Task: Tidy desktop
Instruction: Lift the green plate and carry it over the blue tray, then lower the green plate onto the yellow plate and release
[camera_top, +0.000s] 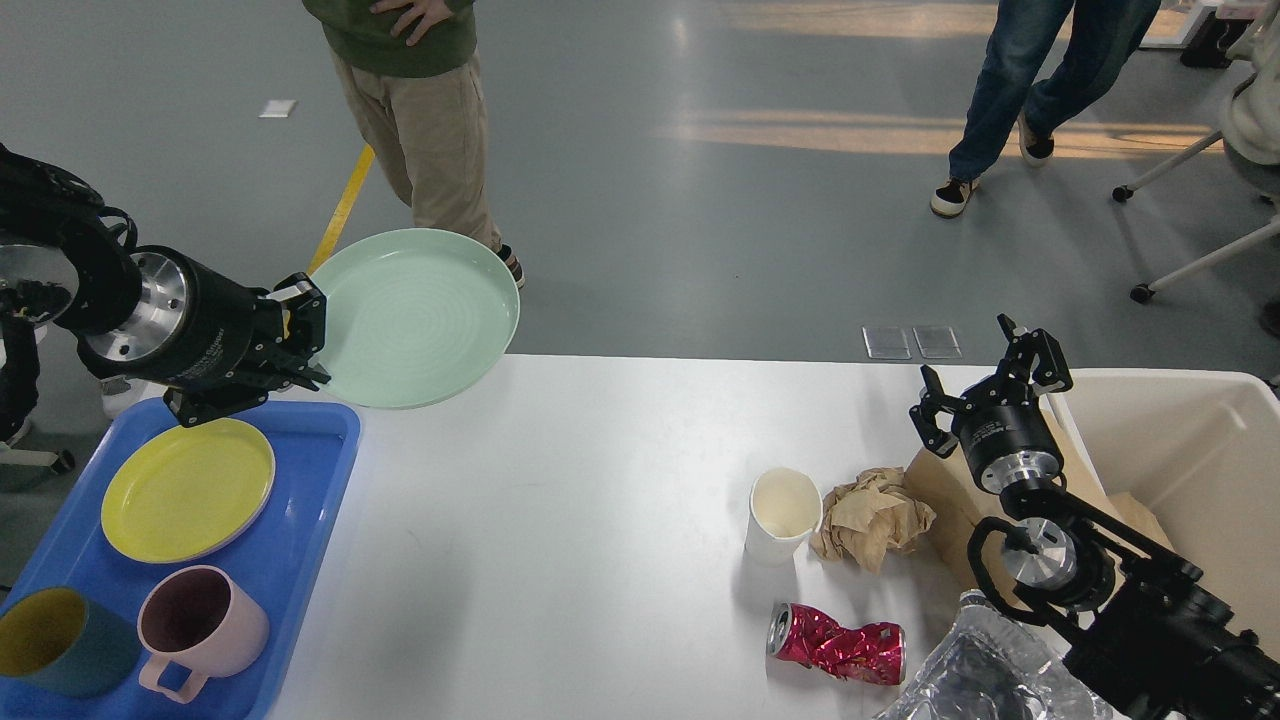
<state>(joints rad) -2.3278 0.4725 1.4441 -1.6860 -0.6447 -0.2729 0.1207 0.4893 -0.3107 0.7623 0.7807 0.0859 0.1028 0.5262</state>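
Observation:
The white desktop (600, 520) fills the lower middle of the head view. My left gripper (305, 340) is shut on the rim of a pale green plate (415, 315) and holds it high above the desktop's far left edge, next to the blue tray (310, 480). My right gripper (990, 375) is open and empty, raised above the desktop's right end beside the beige bin (1190, 450). On the desktop lie a white paper cup (783, 513), crumpled brown paper (875, 517), a crushed red can (838, 646) and a crushed clear plastic bottle.
The blue tray holds a yellow plate (187, 488), a pink mug (198, 628) and a teal-and-yellow cup (60, 640). A flat brown cardboard piece (940, 480) leans by the bin. People (420, 130) stand on the floor beyond the desktop.

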